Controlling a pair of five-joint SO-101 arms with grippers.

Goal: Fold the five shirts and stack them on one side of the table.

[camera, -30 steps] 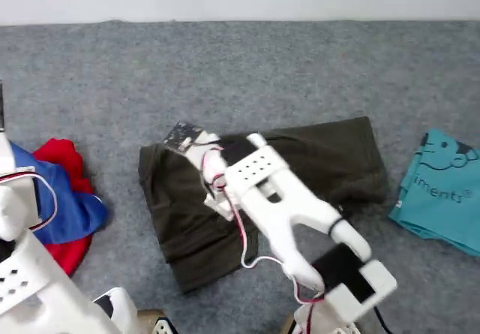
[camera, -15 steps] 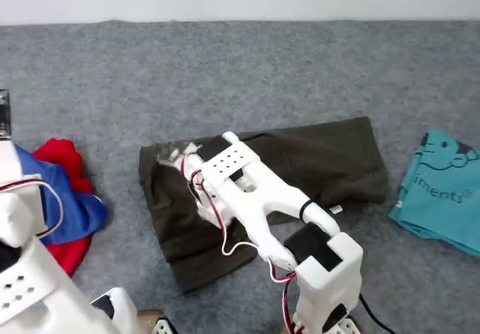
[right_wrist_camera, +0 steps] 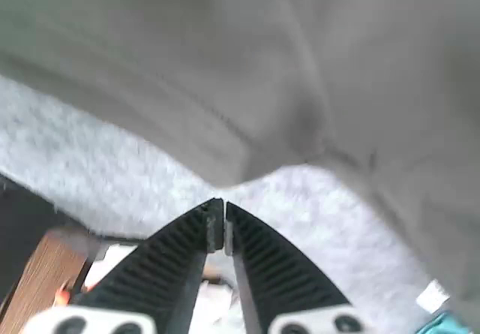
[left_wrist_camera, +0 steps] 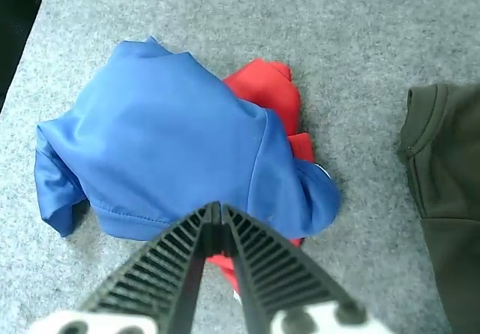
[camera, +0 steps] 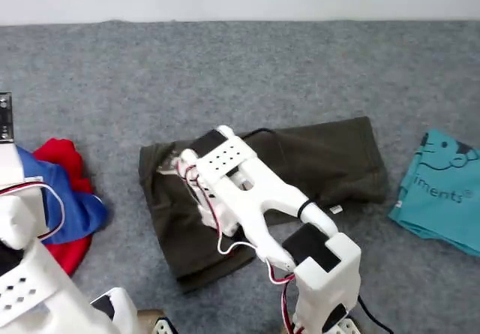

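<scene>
The dark olive shirt point(camera: 330, 157) lies mid-way along the bench point(camera: 247, 71), long axis across it. The right pincer point(right_wrist_camera: 217, 212), pressed together and seemingly empty, sits at the shirt's front edge, near its middle (the left pincer point(left_wrist_camera: 215, 215), likewise closed, hangs over the blue shirt point(left_wrist_camera: 150, 139)).

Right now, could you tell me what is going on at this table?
Two arms are dealing with shirts on the grey table. The right gripper, fingers shut, sits low at the front edge of the dark olive shirt spread mid-table; whether it pinches cloth is unclear. The left gripper, also shut, hangs above the blue shirt, which lies crumpled on a red shirt. A teal shirt looks folded at the right edge.
</scene>
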